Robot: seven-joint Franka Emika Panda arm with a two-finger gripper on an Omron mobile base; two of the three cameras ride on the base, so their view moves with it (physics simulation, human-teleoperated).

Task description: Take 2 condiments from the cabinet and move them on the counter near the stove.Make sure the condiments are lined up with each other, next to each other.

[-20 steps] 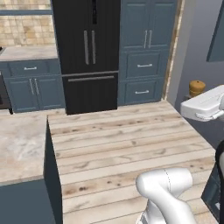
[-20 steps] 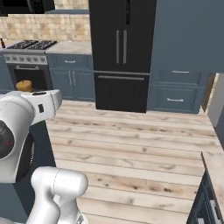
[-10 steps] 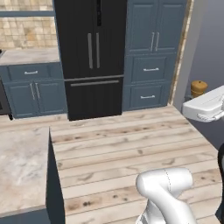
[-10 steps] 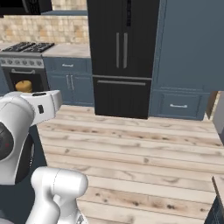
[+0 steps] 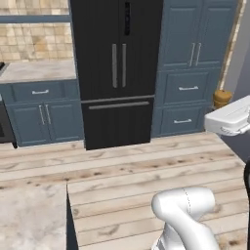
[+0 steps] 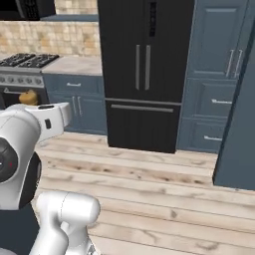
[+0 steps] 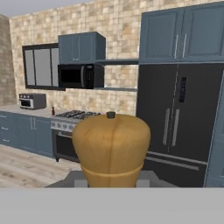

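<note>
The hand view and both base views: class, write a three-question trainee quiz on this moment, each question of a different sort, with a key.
1. True or false: the gripper is shut on the tan-orange bottle.
2. In the hand view, what stands on the counter between the toaster oven and the stove?
A. a small red bottle
B. a kettle
C. a bowl
3. Fill in: the large black appliance facing the robot is the ______.

Key
1. True; the bottle sits upright between the fingers.
2. A, the red bottle.
3. The fridge.
</note>
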